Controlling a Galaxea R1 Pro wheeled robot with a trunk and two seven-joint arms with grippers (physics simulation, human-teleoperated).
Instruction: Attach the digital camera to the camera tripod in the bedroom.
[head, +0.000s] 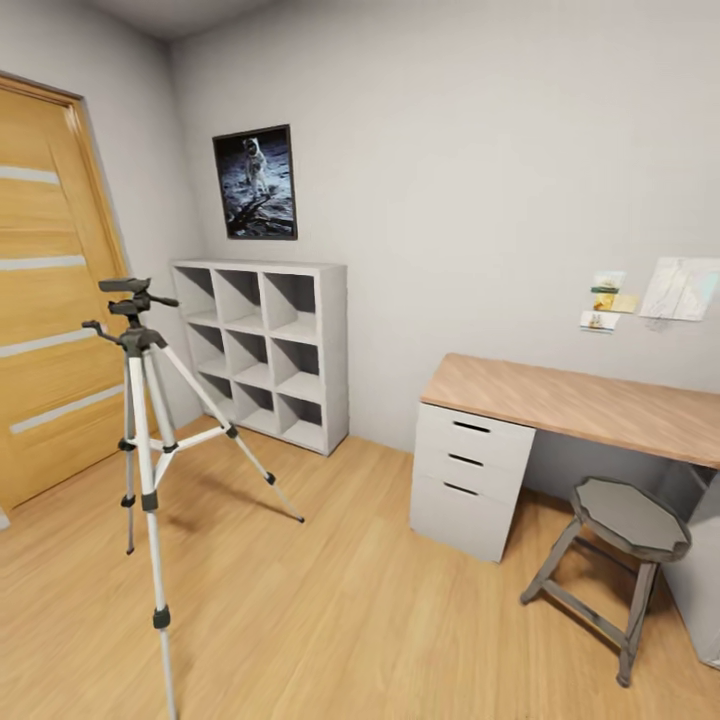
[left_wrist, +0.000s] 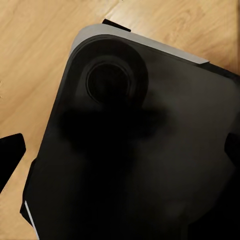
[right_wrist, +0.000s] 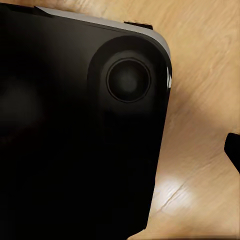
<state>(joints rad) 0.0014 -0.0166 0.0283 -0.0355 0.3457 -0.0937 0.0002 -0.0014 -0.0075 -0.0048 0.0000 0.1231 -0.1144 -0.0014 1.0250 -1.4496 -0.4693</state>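
In the bedroom, the camera tripod (head: 143, 420) stands on the plank floor (head: 330, 600) in front of the wooden door (head: 45, 290), near the white cubby shelves (head: 262, 345). A table (head: 590, 400) with drawers and a stool (head: 625, 525) stand to the right. Both wrist views look down on the robot's black base (left_wrist: 135, 150) over the floor; whether either gripper is open or closed cannot be told.

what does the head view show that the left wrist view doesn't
Head view: the tripod standing on the floor by the door, plus white shelves, a poster, a desk and a stool. Left wrist view: a large black rounded panel close up, probably part of the robot, and a dark pincer fingertip at the frame's edge. Both: the light wood floor.
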